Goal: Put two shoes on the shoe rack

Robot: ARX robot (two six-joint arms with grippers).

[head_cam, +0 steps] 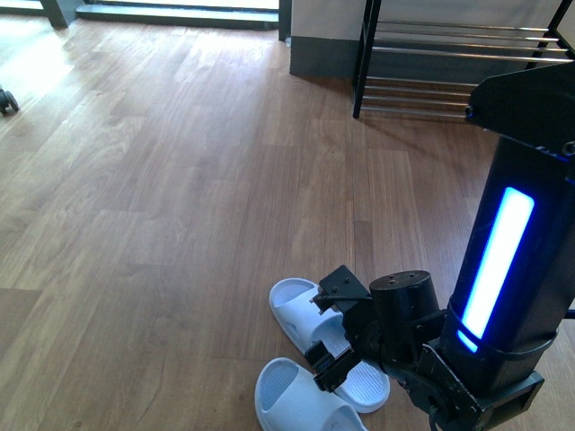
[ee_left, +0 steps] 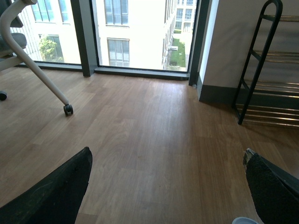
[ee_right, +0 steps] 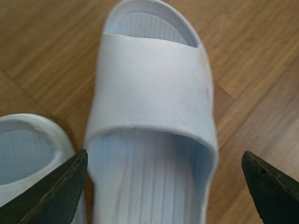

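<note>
Left gripper (ee_left: pixel 167 153): jaws wide apart, nothing between them but bare floor (ee_left: pixel 140 130). Its wrist view looks toward the shoe rack (ee_left: pixel 254 70), with a window (ee_left: pixel 140 32) and a chair caster (ee_left: pixel 68 110) off to the rack's left. The front view puts that caster (head_cam: pixel 7 101) far left of the shoe rack (head_cam: pixel 367 54). Both pale blue slides lie flat on the floor (head_cam: pixel 180 224), well apart from the rack on the robot's side, roughly in line with its left post. The near slide (head_cam: pixel 292 395) sits just beside the far slide (head_cam: pixel 296 305); can't tell if they touch. Right gripper (head_cam: pixel 334 328) hangs over the far slide, jaws apart. In the right wrist view the right gripper (ee_right: pixel 164 156) straddles that slide (ee_right: pixel 154 84), one jaw on each side, not clamped. The near slide (ee_right: pixel 28 154) shows at the frame edge. Rack shelves in view hold no shoes.
</note>
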